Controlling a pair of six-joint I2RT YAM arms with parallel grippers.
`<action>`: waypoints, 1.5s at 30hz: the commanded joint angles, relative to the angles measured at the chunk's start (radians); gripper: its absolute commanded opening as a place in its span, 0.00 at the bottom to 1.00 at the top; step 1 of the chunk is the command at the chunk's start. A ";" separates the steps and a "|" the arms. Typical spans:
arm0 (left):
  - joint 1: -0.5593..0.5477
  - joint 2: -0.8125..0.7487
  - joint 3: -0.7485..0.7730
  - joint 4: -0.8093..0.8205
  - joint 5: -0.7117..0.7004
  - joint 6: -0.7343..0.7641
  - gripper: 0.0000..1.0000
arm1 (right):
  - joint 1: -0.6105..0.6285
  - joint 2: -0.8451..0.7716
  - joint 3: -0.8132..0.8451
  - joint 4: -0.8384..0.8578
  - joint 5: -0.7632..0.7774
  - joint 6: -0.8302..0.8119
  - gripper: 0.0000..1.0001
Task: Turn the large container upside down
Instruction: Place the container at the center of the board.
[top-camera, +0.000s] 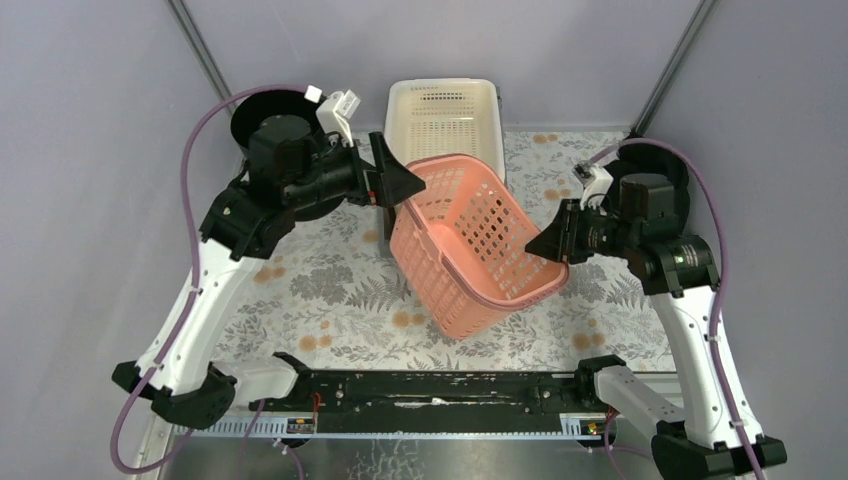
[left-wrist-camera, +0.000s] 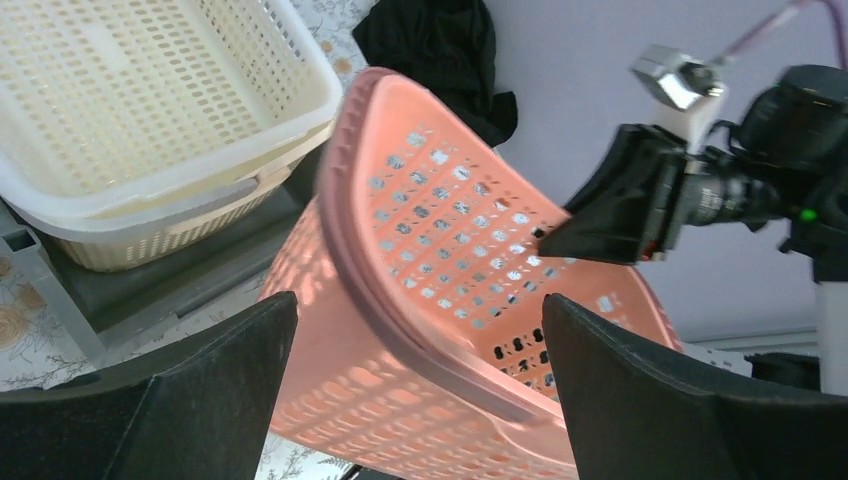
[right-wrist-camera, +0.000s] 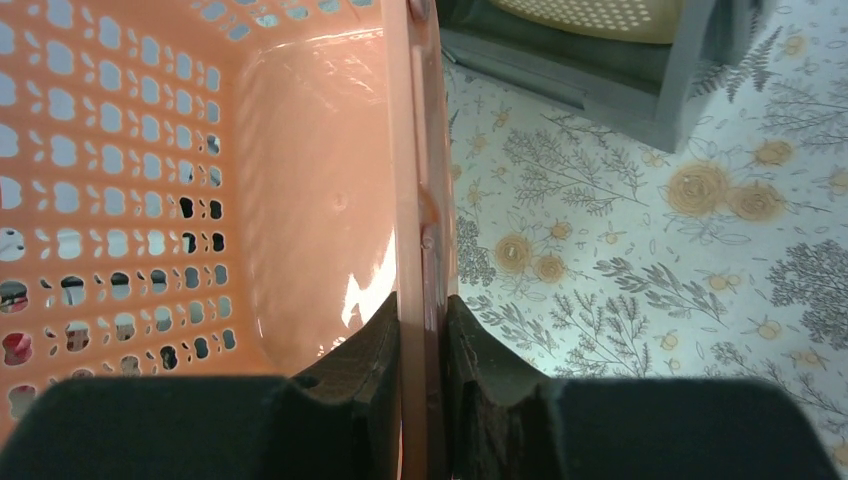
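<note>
One rim pinch by my right gripper (top-camera: 549, 246) holds the tilted pink basket (top-camera: 470, 235), left gripper (top-camera: 408, 186) spread wide; I expect slippage.

The desk (top-camera: 330, 290) is finished with a grey and tan floral pattern. It is enclosed by plain lilac walls (top-camera: 90, 90). Two slanted metal poles (top-camera: 200, 45) are fitted at the rear corners.

The tilted pink basket (top-camera: 470, 250) hides the near end of the cream basket (top-camera: 442, 115) behind it.
</note>
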 joint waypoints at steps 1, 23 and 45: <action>0.005 -0.047 -0.014 -0.020 -0.018 -0.001 1.00 | 0.062 0.042 -0.010 0.106 -0.031 -0.012 0.00; 0.004 -0.331 -0.463 0.018 -0.139 -0.083 1.00 | 0.511 0.161 -0.151 0.204 0.353 -0.037 0.00; 0.006 -0.437 -0.229 -0.135 -0.299 -0.101 1.00 | 0.837 0.726 0.184 0.622 0.597 0.334 0.00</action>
